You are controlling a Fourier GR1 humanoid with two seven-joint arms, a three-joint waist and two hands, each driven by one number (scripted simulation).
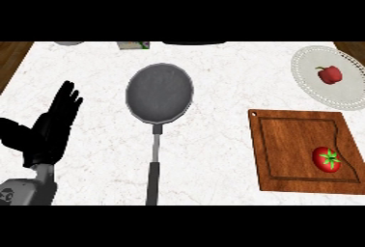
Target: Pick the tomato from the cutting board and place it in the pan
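While the left hand (pixel 53 128) rests open, the pan (pixel 160 92) lies between it and the tomato (pixel 328 159) on the board (pixel 292 149); a plate (pixel 314 79) with a pepper (pixel 329 74) sits beyond.

A single head view looks steeply down on the white marbled counter (pixel 214 72). The round grey metal frying pan (pixel 160 93) sits near mid-frame, its handle running toward the viewer's lower edge.

red tomato (pixel 329 159), grey pan (pixel 160 93), brown cutting board (pixel 288 144)

Counted on the surface (pixel 214 62): one pan (pixel 160 92), one cutting board (pixel 288 152), one tomato (pixel 328 159), one white plate (pixel 314 79), one red pepper (pixel 329 74). One hand (pixel 50 128) in view.
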